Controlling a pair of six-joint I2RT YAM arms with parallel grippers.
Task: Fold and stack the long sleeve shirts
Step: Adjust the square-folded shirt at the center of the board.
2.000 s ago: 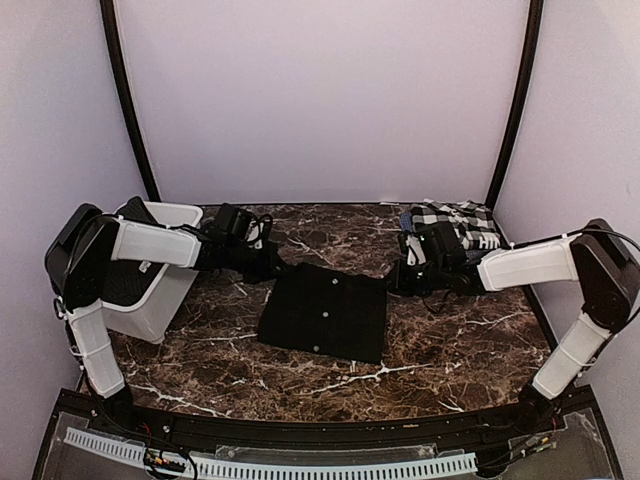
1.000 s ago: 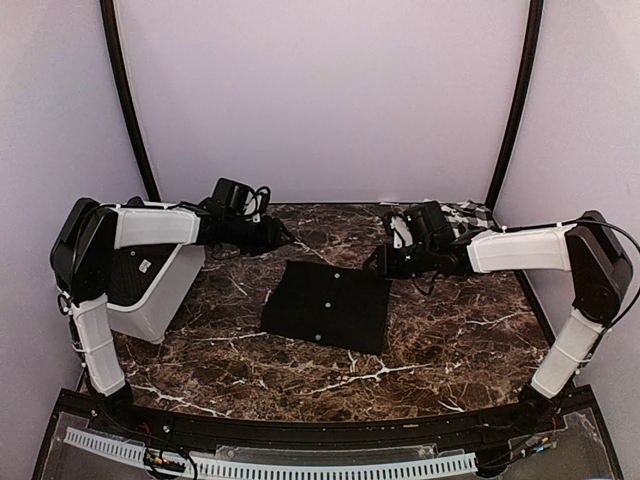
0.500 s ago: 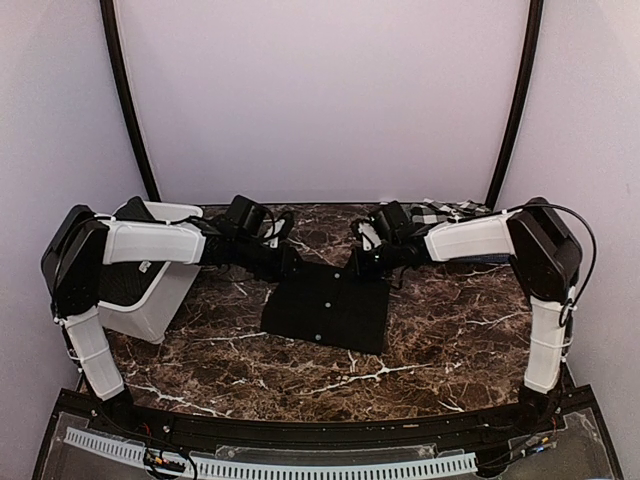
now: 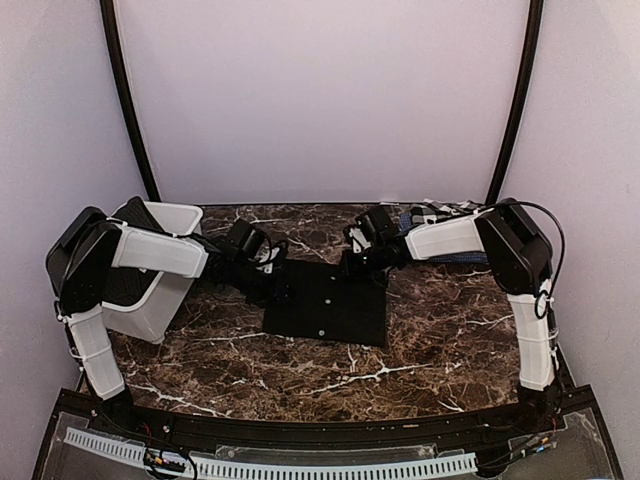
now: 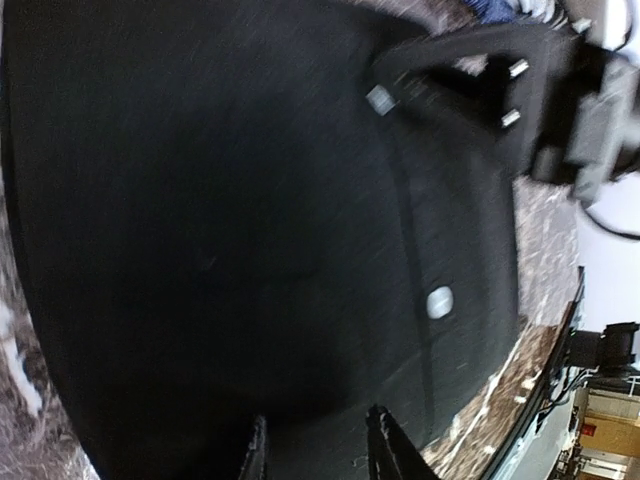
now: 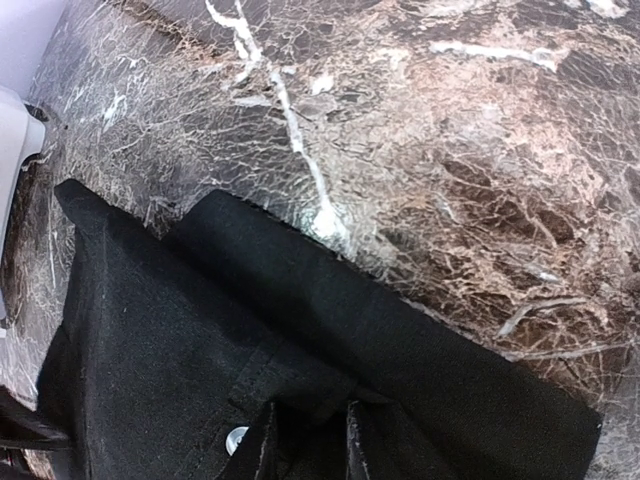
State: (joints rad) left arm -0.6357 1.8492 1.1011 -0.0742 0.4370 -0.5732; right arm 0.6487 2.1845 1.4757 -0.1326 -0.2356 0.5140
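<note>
1. Between the two hands lies the black shirt (image 4: 327, 310), folded into a flat rectangle on the counter (image 4: 450, 330). The left hand (image 4: 281, 287) sits partway along its left side and the right hand (image 4: 349, 266) near the middle of its far edge.
2. On the left hand, the fingers (image 5: 385, 445) are drawn near together with black cloth filling the gap, so it looks to be pinching the shirt's edge. The right hand's fingers (image 6: 262, 445) stand just as narrow, with a raised fold of cloth nipped between them.
3. The shirt should handle as light, soft and limp. Lifted by one point it would likely sag and fall open, so the safer hold is both corners of one edge, catching every layer.
4. The top view shows the checked shirt (image 4: 450, 208) behind the right hand and the white bin (image 4: 150, 300) outward of the left hand. Only the right wrist view shows the stepped layers at the corner. The left wrist view adds a seam and a white stud (image 5: 438, 300) ahead of its fingers.
</note>
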